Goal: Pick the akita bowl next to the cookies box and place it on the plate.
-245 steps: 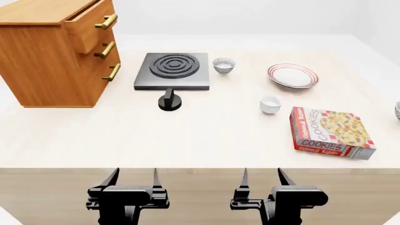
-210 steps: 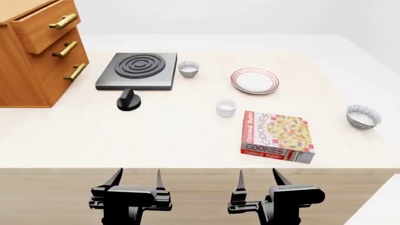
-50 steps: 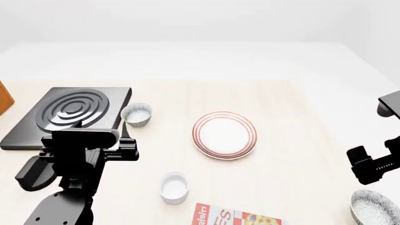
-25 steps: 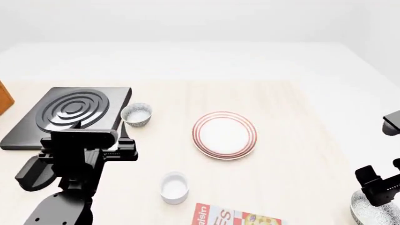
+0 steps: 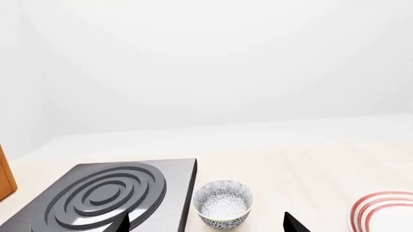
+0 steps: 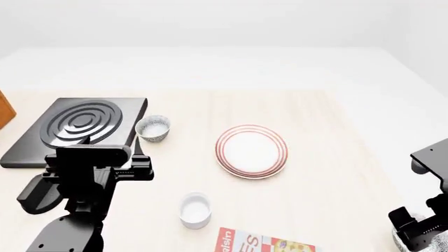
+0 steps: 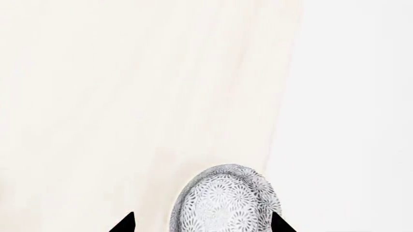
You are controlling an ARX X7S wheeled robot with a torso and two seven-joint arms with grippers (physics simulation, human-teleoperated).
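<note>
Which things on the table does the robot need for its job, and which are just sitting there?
Needed:
akita bowl, under the right gripper
cookies box, only its edge shows
plate

Just sitting there:
second speckled bowl beside the stove burner
plain white cup
left gripper, open and holding nothing

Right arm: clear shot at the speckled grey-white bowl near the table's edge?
Probably yes. In the right wrist view the speckled grey-white bowl sits between the open right claw tips, with only bare cream tabletop around it.
</note>
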